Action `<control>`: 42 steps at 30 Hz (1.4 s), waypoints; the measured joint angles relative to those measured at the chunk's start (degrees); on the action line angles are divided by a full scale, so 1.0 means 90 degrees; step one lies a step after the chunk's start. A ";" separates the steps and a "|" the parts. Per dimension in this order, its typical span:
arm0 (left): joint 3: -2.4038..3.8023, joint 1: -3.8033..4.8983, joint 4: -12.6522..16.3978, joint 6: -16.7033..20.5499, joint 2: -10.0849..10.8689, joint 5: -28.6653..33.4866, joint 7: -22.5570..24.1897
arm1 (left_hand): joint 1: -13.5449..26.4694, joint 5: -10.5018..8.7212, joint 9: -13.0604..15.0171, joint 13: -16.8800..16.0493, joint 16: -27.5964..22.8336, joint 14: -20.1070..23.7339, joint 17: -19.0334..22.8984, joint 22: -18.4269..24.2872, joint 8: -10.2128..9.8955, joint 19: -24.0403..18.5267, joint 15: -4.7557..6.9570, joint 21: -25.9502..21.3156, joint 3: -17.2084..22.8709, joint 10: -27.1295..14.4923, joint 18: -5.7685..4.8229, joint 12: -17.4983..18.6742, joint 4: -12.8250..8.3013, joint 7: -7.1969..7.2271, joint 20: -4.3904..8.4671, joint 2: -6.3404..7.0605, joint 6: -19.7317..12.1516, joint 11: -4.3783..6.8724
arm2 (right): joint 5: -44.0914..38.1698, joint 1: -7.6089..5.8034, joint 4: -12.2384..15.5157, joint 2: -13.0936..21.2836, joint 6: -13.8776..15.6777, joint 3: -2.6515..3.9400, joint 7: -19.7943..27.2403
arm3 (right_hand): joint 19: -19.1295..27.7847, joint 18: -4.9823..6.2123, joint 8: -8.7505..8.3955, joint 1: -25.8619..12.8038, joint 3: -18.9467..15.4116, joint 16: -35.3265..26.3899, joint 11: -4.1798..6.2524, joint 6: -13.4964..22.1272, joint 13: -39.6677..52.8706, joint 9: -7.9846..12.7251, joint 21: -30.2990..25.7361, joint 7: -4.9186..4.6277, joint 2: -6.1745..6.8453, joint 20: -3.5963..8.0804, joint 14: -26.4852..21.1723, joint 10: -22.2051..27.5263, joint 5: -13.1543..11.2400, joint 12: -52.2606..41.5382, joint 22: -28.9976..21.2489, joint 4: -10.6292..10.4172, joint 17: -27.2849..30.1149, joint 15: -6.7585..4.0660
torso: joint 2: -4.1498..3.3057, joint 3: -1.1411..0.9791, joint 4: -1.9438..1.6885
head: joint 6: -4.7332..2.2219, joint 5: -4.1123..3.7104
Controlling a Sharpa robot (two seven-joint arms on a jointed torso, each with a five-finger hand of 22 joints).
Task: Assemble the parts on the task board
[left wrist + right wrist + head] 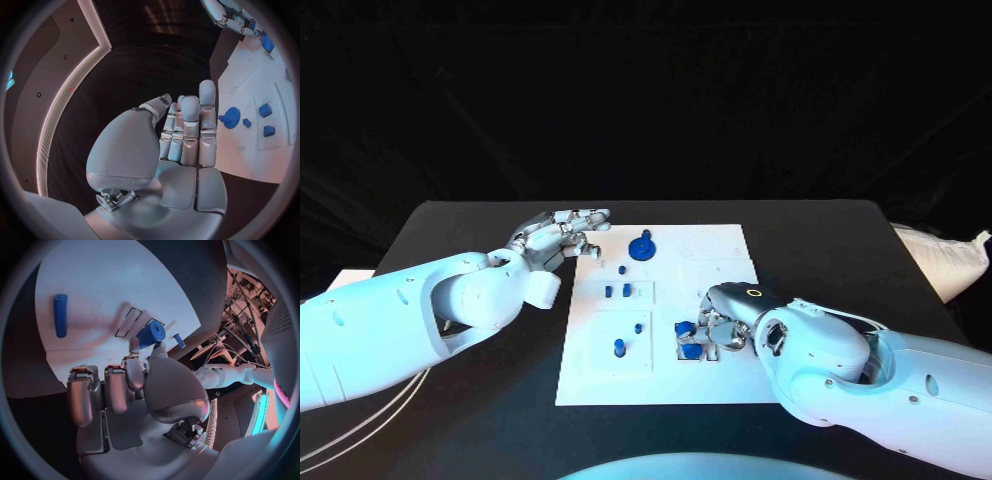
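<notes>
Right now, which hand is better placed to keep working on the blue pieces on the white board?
The right hand: it is already down on the board at a blue piece. The left hand hovers flat at the far corner, holding nothing.

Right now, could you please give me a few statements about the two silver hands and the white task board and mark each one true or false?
1. The right hand is down on the white task board at blue parts near its near edge. True.
2. The left hand grips the round blue knob-shaped part. False: it holds nothing, its fingers straight by the board's far left corner.
3. The knob-shaped part lies on the board's far half. True.
4. The board rests on a wooden table. False: the black table.
</notes>
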State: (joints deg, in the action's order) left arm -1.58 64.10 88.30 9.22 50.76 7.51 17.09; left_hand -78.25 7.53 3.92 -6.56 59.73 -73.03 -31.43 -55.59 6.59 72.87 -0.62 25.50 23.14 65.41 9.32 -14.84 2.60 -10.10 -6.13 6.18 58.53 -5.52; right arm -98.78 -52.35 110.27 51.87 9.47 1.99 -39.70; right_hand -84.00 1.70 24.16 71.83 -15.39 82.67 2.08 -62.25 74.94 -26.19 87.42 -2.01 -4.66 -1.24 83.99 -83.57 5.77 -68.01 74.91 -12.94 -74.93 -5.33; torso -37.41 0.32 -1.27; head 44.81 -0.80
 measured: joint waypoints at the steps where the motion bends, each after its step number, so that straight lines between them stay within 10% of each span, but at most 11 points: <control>1: 0.0000 0.0000 0.0000 0.0000 0.0000 -0.0001 0.0000 | 0.0000 0.0000 0.0000 0.0000 0.0000 0.0000 0.0000 0.0000 0.0000 0.0000 0.0000 0.0000 0.0000 0.0000 0.0000 0.0000 0.0000 0.0000 0.0000 0.0000 0.0000 0.0000 | 0.0002 0.0006 -0.0007 -0.0011 0.0019 -0.0001 0.0001 | 0.0000 0.0000 0.0000 0.0005 0.0000 0.0000 0.0000 0.0000 -0.0001 -0.0003 0.0000 0.0000 0.0005 0.0000 0.0000 0.0000 0.0000 0.0000 0.0000 0.0000 0.0000 0.0000 | 0.0000 -0.0001 0.0000 | -0.0002 -0.0005; 17: 0.0000 0.0000 -0.0003 0.0000 0.0000 -0.0020 -0.0008 | 0.0000 0.0000 0.0000 0.0001 0.0000 0.0000 -0.0001 0.0005 0.0000 0.0000 0.0000 0.0000 0.0000 0.0000 0.0001 0.0000 0.0000 0.0000 0.0000 0.0000 0.0000 0.0000 | 0.0040 0.0039 0.0089 0.0140 0.0603 -0.0016 -0.0013 | 0.0000 0.0000 0.0000 -0.0081 -0.0139 0.0000 -0.0001 0.0000 0.0010 -0.0026 0.0000 0.0000 -0.0115 0.0000 0.0003 0.0000 0.0000 0.0005 -0.0001 -0.0317 0.0001 0.0004 | -0.0001 -0.0010 0.0000 | -0.0020 -0.0002; 42: -0.0001 0.0000 -0.0009 0.0001 0.0016 -0.0038 -0.0024 | 0.0000 0.0000 0.0000 0.0002 0.0000 0.0024 0.0007 0.0004 0.0000 0.0000 0.0023 0.0000 0.0000 0.0000 0.0000 0.0000 0.0000 0.0000 0.0000 0.0000 0.0000 0.0000 | 0.0636 0.0035 0.0378 0.0627 0.0162 -0.0003 -0.0018 | 0.0000 0.0000 0.0000 0.0327 -0.0113 -0.0001 -0.0009 0.0000 -0.0002 -0.0059 -0.0001 0.0000 0.0093 -0.0001 -0.0007 -0.0007 -0.0075 0.0145 0.0003 -0.0151 0.0002 0.0040 | -0.0002 -0.0002 -0.0007 | 0.0013 -0.0042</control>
State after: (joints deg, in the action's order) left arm -1.59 64.10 88.22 9.23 50.90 7.17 16.88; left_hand -78.25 7.53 3.92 -6.54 59.73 -72.81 -31.36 -55.55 6.59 72.87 -0.42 25.50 23.14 65.41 9.32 -14.84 2.61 -10.10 -6.13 6.18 58.53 -5.52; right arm -93.06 -52.03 113.68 57.51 10.93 1.96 -39.86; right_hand -84.00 1.70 24.16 74.78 -16.41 82.66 1.99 -62.25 74.93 -26.72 87.41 -2.01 -3.82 -1.24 83.93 -83.63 5.09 -66.71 74.94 -14.29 -74.91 -4.96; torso -37.43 0.30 -1.34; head 44.93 -1.18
